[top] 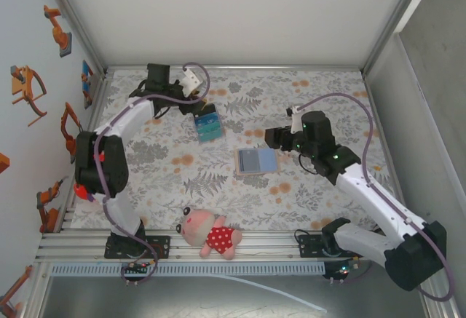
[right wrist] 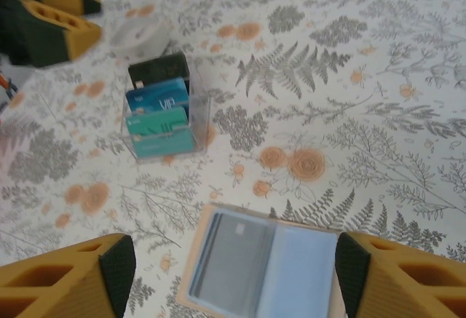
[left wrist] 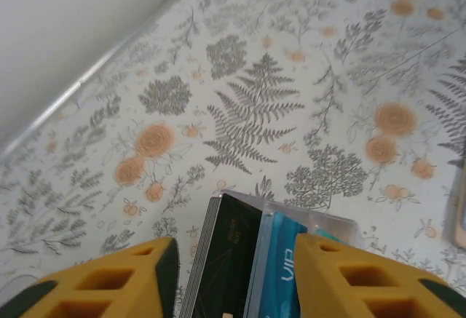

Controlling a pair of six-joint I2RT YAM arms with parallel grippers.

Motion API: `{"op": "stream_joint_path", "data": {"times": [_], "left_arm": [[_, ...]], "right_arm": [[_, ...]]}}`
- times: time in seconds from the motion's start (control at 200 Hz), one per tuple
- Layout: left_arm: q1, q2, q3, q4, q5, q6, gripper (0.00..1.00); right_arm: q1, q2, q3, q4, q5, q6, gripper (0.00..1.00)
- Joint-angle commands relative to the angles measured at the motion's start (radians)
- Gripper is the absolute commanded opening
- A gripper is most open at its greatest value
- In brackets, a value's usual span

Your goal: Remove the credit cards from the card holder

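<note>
The tan card holder (top: 256, 162) lies open and flat in the middle of the table, its blue-grey inner faces up. Grey credit cards (right wrist: 237, 263) sit in its left pocket. My right gripper (right wrist: 234, 267) hangs over it, open, with a finger wide on each side of the card holder (right wrist: 306, 278) and touching nothing. At the back, my left gripper (left wrist: 237, 260) is open in the air above and behind a clear box. In that box a black card (left wrist: 229, 252) and a blue card (left wrist: 280, 260) stand on edge. Seen from above, the left gripper (top: 202, 108) is right behind the box.
The clear box (top: 208, 125) with black, blue and teal cards (right wrist: 160, 114) stands behind and to the left of the card holder. A pink plush toy (top: 211, 236) in a red dress lies at the near edge between the arm bases. White walls close the table's back and sides.
</note>
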Motion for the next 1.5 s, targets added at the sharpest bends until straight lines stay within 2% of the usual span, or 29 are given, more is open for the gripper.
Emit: {"op": "stream_joint_path", "data": {"times": [0.0,0.045,0.125,0.155,0.265,0.466,0.656,0.851,1.152,1.327,1.492], "left_arm": [[-0.001,-0.129,-0.162,0.310,-0.002,-0.303,0.63],[-0.001,-0.176,-0.241,0.411,-0.017,-0.411,0.73],[-0.005,-0.247,-0.363,0.551,-0.057,-0.579,1.00],[-0.008,-0.270,-0.405,0.588,-0.077,-0.632,0.97],[-0.031,-0.351,-0.538,0.664,-0.164,-0.759,0.97],[-0.098,-0.508,-0.727,0.683,-0.400,-0.853,0.97],[-0.104,-0.633,-0.790,0.612,-0.511,-0.937,0.97],[-0.105,-0.735,-0.819,0.522,-0.590,-0.974,0.97],[-0.105,-0.795,-0.861,0.477,-0.728,-1.104,0.98],[-0.105,-0.799,-0.860,0.468,-0.722,-1.094,1.00],[-0.106,-0.800,-0.862,0.487,-0.712,-1.092,0.97]], "right_arm": [[0.026,0.062,0.036,-0.053,0.006,0.026,0.69],[0.037,0.092,0.047,-0.073,0.020,0.035,0.67],[0.056,0.165,0.069,-0.109,0.025,0.054,0.62],[0.067,0.186,0.078,-0.122,0.030,0.058,0.60],[0.120,0.281,0.115,-0.178,0.061,0.062,0.57],[0.208,0.435,0.171,-0.225,0.087,0.077,0.53],[0.262,0.554,0.225,-0.245,0.098,0.077,0.51],[0.292,0.631,0.259,-0.254,0.126,0.068,0.50],[0.295,0.695,0.275,-0.249,0.169,0.054,0.50],[0.295,0.710,0.272,-0.237,0.183,0.058,0.50],[0.295,0.727,0.272,-0.232,0.185,0.060,0.51]]}}
